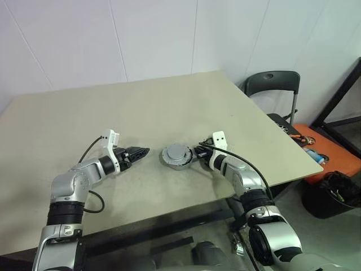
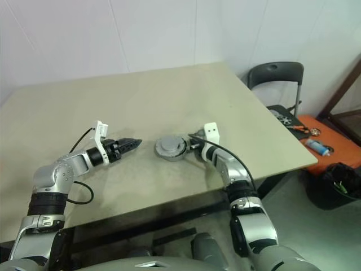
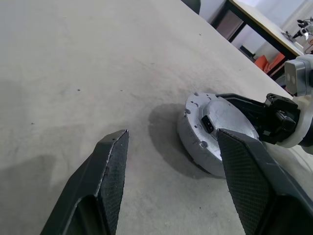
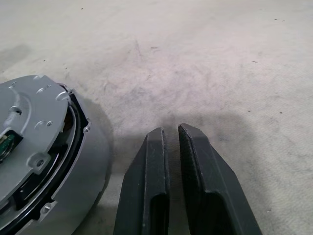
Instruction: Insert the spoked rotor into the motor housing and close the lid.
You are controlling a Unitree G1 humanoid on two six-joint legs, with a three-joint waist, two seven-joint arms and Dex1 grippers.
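I'm looking down on the beige counter [image 1: 169, 101], and the round grey metal motor housing [image 1: 176, 162] sits on it near the front edge, between my two arms. The flat grey metal lid [image 4: 29, 125] with its notched rim lies on top of the housing, slightly tilted, so a dark gap with a black ring edge shows under its rim in the right wrist view. I can't tell from here whether that black edge is the spoked rotor.

My right gripper [image 4: 171, 134] has its jaws almost shut, only a thin slit between them, gripping nothing. It sits low over the counter just beside the housing's right side; whether it touches the wall I cannot tell.

My left gripper [image 3: 171, 139] has its jaws wide apart and empty, pointing at the housing from the left, near it but clear of it.

A dark folding chair [image 1: 272, 83] stands past the counter's far right corner.
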